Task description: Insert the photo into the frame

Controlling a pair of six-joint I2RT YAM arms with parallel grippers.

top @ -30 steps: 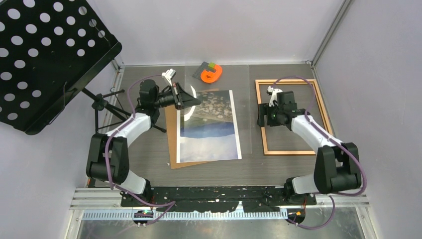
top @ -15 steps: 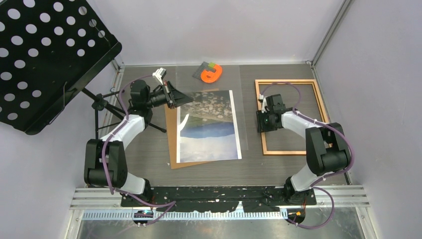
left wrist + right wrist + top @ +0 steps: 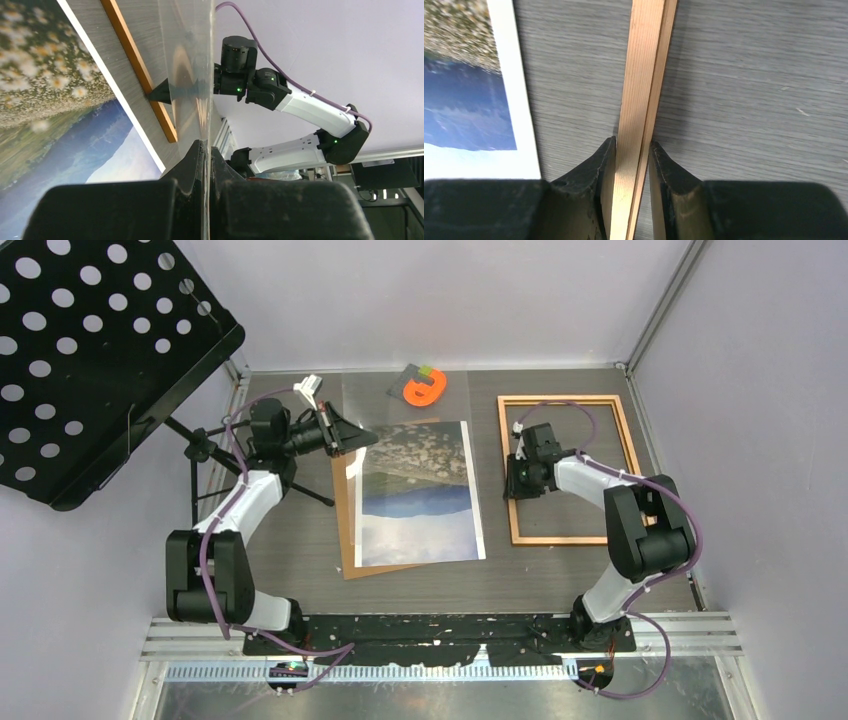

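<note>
The photo [image 3: 420, 490], a landscape print, lies flat mid-table, also visible in the left wrist view [image 3: 45, 100] and the right wrist view [image 3: 464, 100]. To its right lies the light wood frame [image 3: 565, 398]. My right gripper [image 3: 520, 480] is shut on the frame's left rail [image 3: 644, 75], one finger on each side of it [image 3: 630, 150]. My left gripper [image 3: 345, 435] is shut on the edge of a clear transparent sheet [image 3: 192, 75], held raised at the photo's far left corner [image 3: 206, 150]. Through the sheet the frame rail [image 3: 127, 37] shows.
A brown backing board [image 3: 345, 540] sticks out from under the photo's left and near edges. An orange and grey object [image 3: 424, 388] sits at the back. A black perforated music stand [image 3: 90, 350] with tripod legs stands at the far left. Walls enclose the table.
The right gripper closed on the frame's left rail and the frame slid left toward the photo. The left gripper drew back to the left with the clear sheet's edge.
</note>
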